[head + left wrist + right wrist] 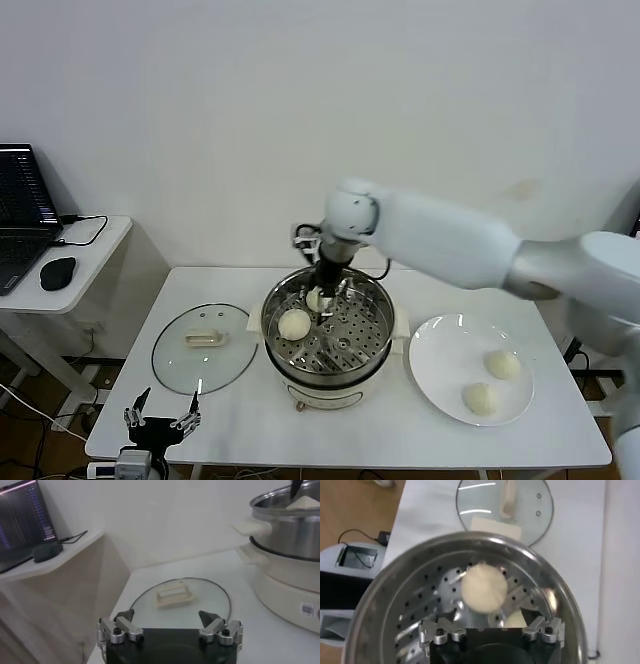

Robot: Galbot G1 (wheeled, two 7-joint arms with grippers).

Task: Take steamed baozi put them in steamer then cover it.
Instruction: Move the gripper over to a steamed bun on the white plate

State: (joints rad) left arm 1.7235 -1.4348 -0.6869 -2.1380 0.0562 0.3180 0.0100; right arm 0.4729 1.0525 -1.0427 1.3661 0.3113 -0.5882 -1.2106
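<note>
Inside the steamer [330, 335], 2 baozi [294, 323], 2 more on the plate [440, 350], right gripper [492, 628] jaws apart above them, left gripper [170, 625] likewise apart beside 1 cover [182, 596], its handle plainest in the left wrist view.

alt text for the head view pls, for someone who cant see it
The right gripper, open, reaches into the steamer at the table's centre, where two baozi sit on the perforated tray. Two more baozi wait on a white plate to the robot's right. The cover lies flat to the left, with the open left gripper parked near the table's front edge.
</note>
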